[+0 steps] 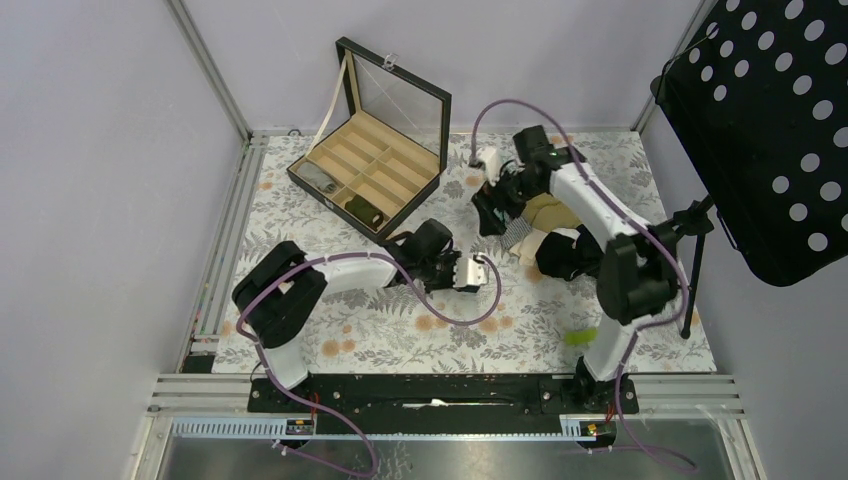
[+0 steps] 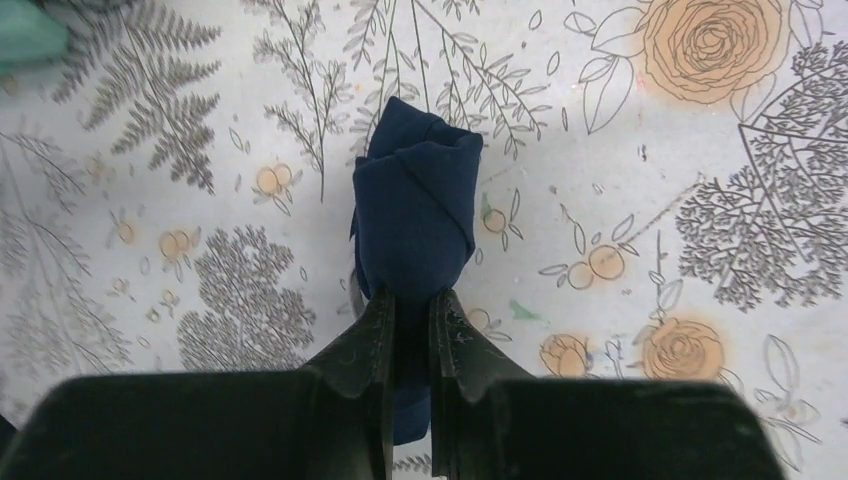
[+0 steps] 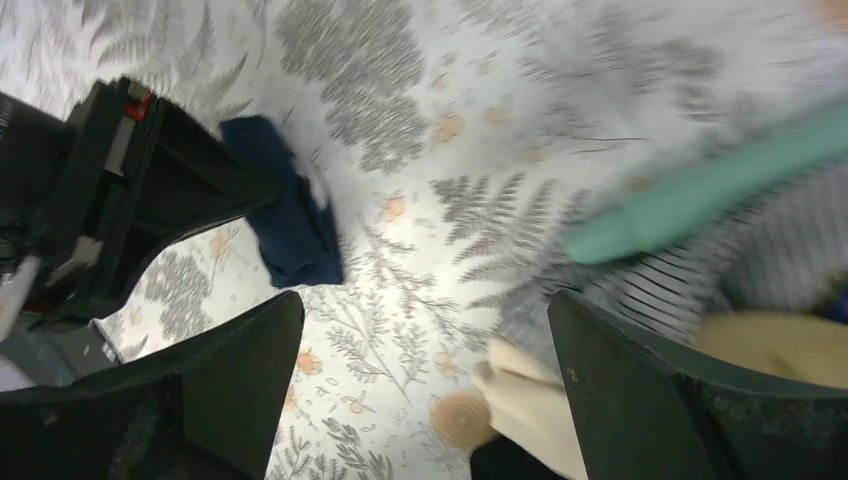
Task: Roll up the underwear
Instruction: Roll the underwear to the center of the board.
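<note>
The underwear is a dark navy cloth rolled into a tight bundle lying on the floral table cover. My left gripper is shut on the near end of the roll, with both fingers pressed against the cloth. The roll also shows in the right wrist view, sticking out of the left gripper. In the top view the left gripper sits mid-table and hides the roll. My right gripper is open and empty, hovering above the table right of the roll, by the garment pile.
An open black box with tan compartments stands at the back left. A pile of tan, striped and black garments lies under the right arm. A black dotted panel on a stand is at the right.
</note>
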Robot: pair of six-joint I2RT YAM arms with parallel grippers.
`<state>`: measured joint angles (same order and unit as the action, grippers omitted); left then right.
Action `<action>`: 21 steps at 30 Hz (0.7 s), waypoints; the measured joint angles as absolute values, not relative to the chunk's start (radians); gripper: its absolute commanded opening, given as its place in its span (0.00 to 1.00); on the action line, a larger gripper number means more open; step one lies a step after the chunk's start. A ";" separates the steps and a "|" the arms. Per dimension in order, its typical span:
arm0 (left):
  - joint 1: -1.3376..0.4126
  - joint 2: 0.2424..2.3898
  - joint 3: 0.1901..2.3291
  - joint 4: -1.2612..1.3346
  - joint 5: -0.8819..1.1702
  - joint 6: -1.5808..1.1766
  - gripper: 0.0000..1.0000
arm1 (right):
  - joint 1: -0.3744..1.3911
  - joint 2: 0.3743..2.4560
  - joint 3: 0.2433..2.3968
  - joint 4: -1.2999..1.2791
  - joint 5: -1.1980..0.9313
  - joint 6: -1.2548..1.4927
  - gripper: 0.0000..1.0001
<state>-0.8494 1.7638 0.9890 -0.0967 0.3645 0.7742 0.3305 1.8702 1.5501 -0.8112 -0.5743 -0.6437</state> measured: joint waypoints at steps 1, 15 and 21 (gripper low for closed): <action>-0.847 1.763 1.002 -0.131 0.362 0.755 0.00 | 0.321 1.835 1.547 -0.796 -0.552 -0.621 1.00; -0.718 1.989 1.339 -0.542 0.667 0.433 0.00 | 0.083 1.316 0.974 -0.437 -0.490 -0.381 0.99; -0.659 2.073 1.401 -0.582 0.820 0.332 0.01 | 0.104 0.962 0.756 -0.331 -0.510 -0.468 0.89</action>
